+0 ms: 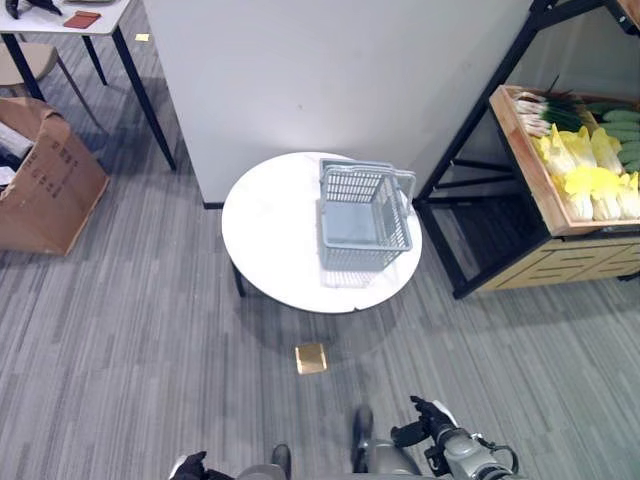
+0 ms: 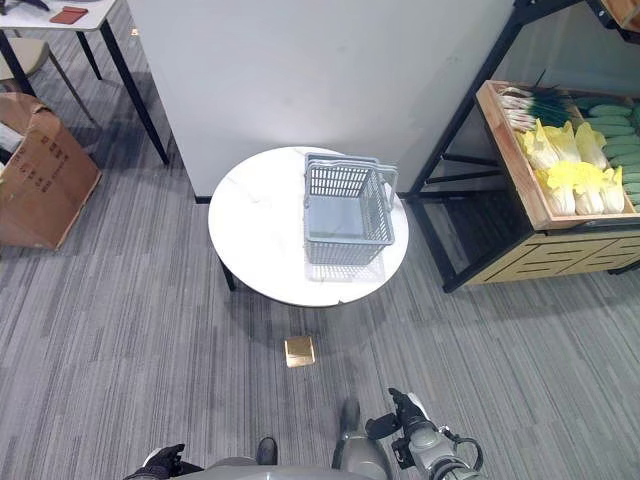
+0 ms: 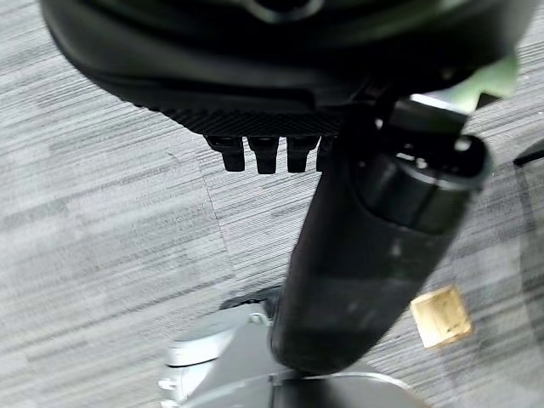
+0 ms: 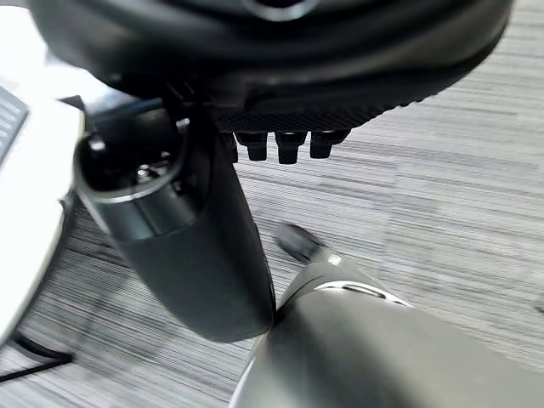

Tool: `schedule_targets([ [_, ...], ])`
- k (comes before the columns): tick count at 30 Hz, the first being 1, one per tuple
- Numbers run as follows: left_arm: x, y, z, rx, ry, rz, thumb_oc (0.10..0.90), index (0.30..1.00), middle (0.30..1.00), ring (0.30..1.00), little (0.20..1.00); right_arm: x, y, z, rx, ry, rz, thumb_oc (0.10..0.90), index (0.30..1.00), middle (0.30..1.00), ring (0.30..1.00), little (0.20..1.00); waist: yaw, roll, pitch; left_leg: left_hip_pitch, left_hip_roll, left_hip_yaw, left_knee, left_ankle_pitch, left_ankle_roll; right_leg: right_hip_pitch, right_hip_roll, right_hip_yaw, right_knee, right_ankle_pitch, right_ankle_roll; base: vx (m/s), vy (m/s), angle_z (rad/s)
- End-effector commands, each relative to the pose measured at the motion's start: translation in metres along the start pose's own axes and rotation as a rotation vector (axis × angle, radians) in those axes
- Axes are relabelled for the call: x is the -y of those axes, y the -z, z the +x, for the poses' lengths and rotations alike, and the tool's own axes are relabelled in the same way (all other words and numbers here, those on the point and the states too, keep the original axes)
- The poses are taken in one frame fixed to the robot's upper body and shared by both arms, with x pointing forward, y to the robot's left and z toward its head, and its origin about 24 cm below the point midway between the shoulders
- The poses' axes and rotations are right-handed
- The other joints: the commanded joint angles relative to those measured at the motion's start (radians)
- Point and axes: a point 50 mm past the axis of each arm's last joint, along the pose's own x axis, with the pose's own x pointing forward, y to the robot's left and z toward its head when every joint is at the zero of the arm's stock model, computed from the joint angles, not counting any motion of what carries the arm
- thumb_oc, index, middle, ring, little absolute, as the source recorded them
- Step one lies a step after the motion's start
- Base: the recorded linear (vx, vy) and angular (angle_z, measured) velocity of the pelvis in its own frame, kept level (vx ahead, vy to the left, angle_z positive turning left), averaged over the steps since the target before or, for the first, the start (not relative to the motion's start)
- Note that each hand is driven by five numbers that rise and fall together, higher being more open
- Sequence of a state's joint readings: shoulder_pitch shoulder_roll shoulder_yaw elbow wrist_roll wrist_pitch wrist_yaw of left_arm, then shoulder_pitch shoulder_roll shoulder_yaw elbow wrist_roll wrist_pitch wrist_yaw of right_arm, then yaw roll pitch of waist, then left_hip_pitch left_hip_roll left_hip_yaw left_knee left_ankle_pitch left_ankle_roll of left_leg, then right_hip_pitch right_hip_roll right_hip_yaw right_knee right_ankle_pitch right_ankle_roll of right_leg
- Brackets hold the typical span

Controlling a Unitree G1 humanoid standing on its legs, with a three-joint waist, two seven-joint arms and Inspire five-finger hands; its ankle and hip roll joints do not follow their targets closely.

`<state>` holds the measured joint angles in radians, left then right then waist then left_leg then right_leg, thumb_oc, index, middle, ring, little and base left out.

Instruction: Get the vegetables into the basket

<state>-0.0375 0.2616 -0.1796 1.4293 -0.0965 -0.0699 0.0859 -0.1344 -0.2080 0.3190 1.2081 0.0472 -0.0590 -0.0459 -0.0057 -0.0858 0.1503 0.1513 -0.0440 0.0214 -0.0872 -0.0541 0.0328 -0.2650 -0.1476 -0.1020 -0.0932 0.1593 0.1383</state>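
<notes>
A grey mesh basket (image 1: 365,186) stands empty on the right half of a round white table (image 1: 270,235), its handle folded back. The vegetables lie in a wooden crate (image 1: 523,160) on a black shelf rack at the right: pale yellow cabbages (image 1: 590,180), green cucumbers (image 1: 622,130) and leeks (image 1: 545,108). My left hand (image 1: 190,466) hangs low at the bottom left, well short of the table, fingers relaxed and holding nothing (image 3: 255,59). My right hand (image 1: 430,414) hangs at the bottom right, likewise relaxed and holding nothing (image 4: 280,51).
A small brass-coloured floor plate is set in the grey carpet in front of the table. A white partition (image 1: 330,70) stands behind it. A cardboard box (image 1: 45,180) and a dark-legged desk (image 1: 70,22) are at the far left. The black rack frame (image 1: 470,150) stands close to the table's right.
</notes>
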Motion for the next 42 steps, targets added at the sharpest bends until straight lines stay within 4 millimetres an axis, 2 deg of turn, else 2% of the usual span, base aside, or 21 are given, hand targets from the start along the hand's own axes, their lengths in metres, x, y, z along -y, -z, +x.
schedule_targets([
  [1, 0.002, -0.007, 0.000, 0.030, 0.014, 0.019, 0.900, 1.000, 1.000, 1.000, 1.000, 0.008, 0.011, -0.001, -0.039, 0.007, -0.027, 0.900, 1.000, 1.000, 1.000, 1.000, 0.003, 0.008, 0.020, -0.010, 0.082, -0.068, 0.004, -0.026, -0.044, 0.062, -0.001, 0.031, 0.096, 0.044, 0.034, 0.31, -0.245, 0.71],
  [4, 0.006, -0.002, 0.000, 0.009, 0.022, -0.018, 0.900, 1.000, 1.000, 1.000, 1.000, 0.010, 0.015, -0.002, -0.047, 0.010, -0.028, 0.900, 1.000, 1.000, 1.000, 1.000, 0.001, 0.023, -0.008, 0.008, 0.141, -0.078, 0.019, -0.026, -0.080, 0.085, 0.033, -0.015, 0.106, 0.005, 0.002, 0.34, -0.368, 0.63],
  [5, 0.009, -0.002, -0.001, 0.011, 0.031, -0.038, 0.900, 1.000, 1.000, 1.000, 1.000, 0.016, 0.019, -0.003, -0.057, 0.027, -0.017, 0.900, 1.000, 1.000, 1.000, 1.000, -0.002, 0.038, -0.015, -0.009, 0.170, -0.087, 0.057, -0.007, -0.103, 0.092, 0.051, -0.036, 0.117, -0.024, -0.016, 0.23, -0.305, 0.39],
  [7, 0.010, -0.006, 0.000, 0.022, 0.029, -0.057, 0.900, 1.000, 1.000, 1.000, 1.000, 0.021, 0.022, -0.004, -0.068, 0.046, -0.004, 0.900, 1.000, 1.000, 1.000, 1.000, -0.005, 0.048, -0.013, -0.031, 0.179, -0.100, 0.102, 0.027, -0.116, 0.101, 0.061, -0.048, 0.122, -0.042, -0.032, 0.14, -0.195, 0.08],
  [8, 0.010, -0.006, 0.000, 0.022, 0.029, -0.057, 0.900, 1.000, 1.000, 1.000, 1.000, 0.021, 0.022, -0.004, -0.068, 0.046, -0.004, 0.900, 1.000, 1.000, 1.000, 1.000, -0.006, 0.048, -0.013, -0.032, 0.180, -0.101, 0.103, 0.027, -0.117, 0.102, 0.061, -0.050, 0.122, -0.042, -0.033, 0.09, -0.117, -0.05],
  [11, 0.010, -0.014, 0.000, 0.048, 0.023, -0.114, 0.900, 1.000, 1.000, 1.000, 1.000, 0.033, 0.033, -0.007, -0.099, 0.092, 0.032, 0.900, 1.000, 1.000, 1.000, 1.000, -0.008, 0.059, -0.005, -0.061, 0.179, -0.128, 0.192, 0.091, -0.136, 0.127, 0.070, -0.068, 0.133, -0.071, -0.058, 0.13, -0.119, 0.10],
  [13, 0.010, -0.016, 0.000, 0.057, 0.023, -0.113, 0.900, 1.000, 1.000, 1.000, 1.000, 0.036, 0.036, -0.008, -0.110, 0.102, 0.031, 0.900, 1.000, 1.000, 1.000, 1.000, -0.008, 0.062, -0.002, -0.069, 0.180, -0.127, 0.196, 0.107, -0.138, 0.136, 0.069, -0.075, 0.131, -0.079, -0.061, 0.10, -0.055, 0.23],
  [18, 0.014, -0.020, 0.000, 0.070, 0.031, -0.072, 0.900, 1.000, 1.000, 1.000, 1.000, 0.042, 0.045, -0.011, -0.147, 0.129, 0.037, 0.900, 1.000, 1.000, 1.000, 1.000, -0.008, 0.055, -0.003, -0.159, 0.171, -0.115, 0.114, 0.090, -0.128, 0.174, 0.042, -0.072, 0.096, -0.091, -0.046, 0.10, 0.028, 0.28],
  [19, 0.018, -0.019, 0.000, 0.068, 0.032, -0.053, 0.900, 1.000, 1.000, 1.000, 1.000, 0.042, 0.046, -0.011, -0.151, 0.133, 0.026, 0.900, 1.000, 1.000, 1.000, 1.000, 0.004, 0.059, 0.001, -0.231, 0.163, -0.113, 0.062, 0.116, -0.130, 0.194, 0.036, -0.038, 0.085, -0.096, -0.040, 0.13, 0.126, 0.01],
  [20, 0.018, -0.018, 0.000, 0.065, 0.030, -0.051, 0.900, 1.000, 1.000, 1.000, 1.000, 0.042, 0.046, -0.011, -0.153, 0.134, 0.027, 0.900, 1.000, 1.000, 1.000, 1.000, 0.009, 0.061, 0.002, -0.242, 0.162, -0.107, 0.059, 0.124, -0.131, 0.198, 0.035, -0.028, 0.087, -0.098, -0.038, 0.13, 0.126, -0.16],
  [23, 0.017, -0.013, 0.000, 0.048, 0.027, -0.059, 0.900, 1.000, 1.000, 1.000, 1.000, 0.037, 0.047, -0.011, -0.155, 0.119, 0.026, 0.900, 1.000, 1.000, 1.000, 1.000, 0.011, 0.064, -0.003, -0.220, 0.159, -0.101, 0.061, 0.110, -0.124, 0.205, 0.037, -0.002, 0.090, -0.098, -0.038, 0.07, 0.104, -0.60],
  [28, 0.016, -0.012, 0.000, 0.052, 0.031, -0.005, 0.900, 1.000, 1.000, 1.000, 1.000, 0.030, 0.051, -0.012, -0.175, 0.093, 0.014, 0.900, 1.000, 1.000, 1.000, 1.000, 0.002, 0.059, -0.012, -0.161, 0.132, -0.055, 0.010, 0.090, -0.098, 0.202, 0.009, 0.041, 0.073, -0.060, -0.010, 0.04, 0.222, -0.54],
  [29, 0.015, -0.014, 0.000, 0.058, 0.028, 0.004, 0.900, 1.000, 1.000, 1.000, 1.000, 0.027, 0.051, -0.011, -0.176, 0.084, 0.009, 0.900, 1.000, 1.000, 1.000, 1.000, 0.000, 0.052, -0.013, -0.148, 0.121, -0.039, 0.000, 0.080, -0.088, 0.196, -0.001, 0.052, 0.060, -0.040, 0.003, -0.01, 0.111, -0.31],
  [37, 0.007, -0.012, 0.000, 0.049, 0.007, 0.003, 0.900, 1.000, 1.000, 1.000, 1.000, 0.019, 0.054, -0.012, -0.199, 0.076, 0.036, 0.900, 1.000, 1.000, 1.000, 1.000, 0.003, 0.023, -0.022, -0.135, 0.099, -0.004, 0.000, 0.052, -0.074, 0.185, -0.027, 0.077, 0.011, 0.010, 0.031, -0.02, 0.099, -0.11],
  [39, 0.006, -0.008, 0.000, 0.033, -0.007, -0.009, 0.900, 1.000, 1.000, 1.000, 1.000, 0.024, 0.069, -0.017, -0.265, 0.127, 0.064, 0.900, 1.000, 1.000, 1.000, 1.000, 0.001, 0.016, -0.034, -0.123, 0.101, 0.006, 0.000, 0.045, -0.076, 0.191, -0.027, 0.084, 0.006, 0.010, 0.034, 0.02, 0.008, -0.23],
  [40, 0.006, -0.008, 0.000, 0.033, -0.007, -0.009, 0.900, 1.000, 1.000, 1.000, 1.000, 0.024, 0.069, -0.017, -0.265, 0.127, 0.064, 0.900, 1.000, 1.000, 1.000, 1.000, 0.001, 0.016, -0.034, -0.123, 0.101, 0.006, 0.000, 0.045, -0.076, 0.192, -0.027, 0.084, 0.006, 0.010, 0.034, 0.02, -0.005, -0.13],
  [41, 0.006, -0.005, 0.000, 0.024, -0.008, -0.005, 0.900, 1.000, 1.000, 1.000, 1.000, 0.030, 0.074, -0.019, -0.288, 0.157, 0.071, 0.900, 1.000, 1.000, 1.000, 1.000, 0.001, 0.016, -0.038, -0.119, 0.102, 0.005, 0.000, 0.043, -0.077, 0.195, -0.027, 0.083, 0.006, 0.007, 0.035, 0.02, -0.011, -0.04],
  [42, 0.003, 0.000, 0.000, 0.012, -0.021, 0.010, 0.900, 1.000, 1.000, 1.000, 1.000, 0.045, 0.078, -0.022, -0.304, 0.219, 0.083, 0.900, 1.000, 1.000, 1.000, 1.000, -0.001, 0.014, -0.045, -0.115, 0.105, 0.006, 0.000, 0.041, -0.080, 0.200, -0.026, 0.080, 0.006, 0.004, 0.036, 0.00, 0.000, 0.00],
])
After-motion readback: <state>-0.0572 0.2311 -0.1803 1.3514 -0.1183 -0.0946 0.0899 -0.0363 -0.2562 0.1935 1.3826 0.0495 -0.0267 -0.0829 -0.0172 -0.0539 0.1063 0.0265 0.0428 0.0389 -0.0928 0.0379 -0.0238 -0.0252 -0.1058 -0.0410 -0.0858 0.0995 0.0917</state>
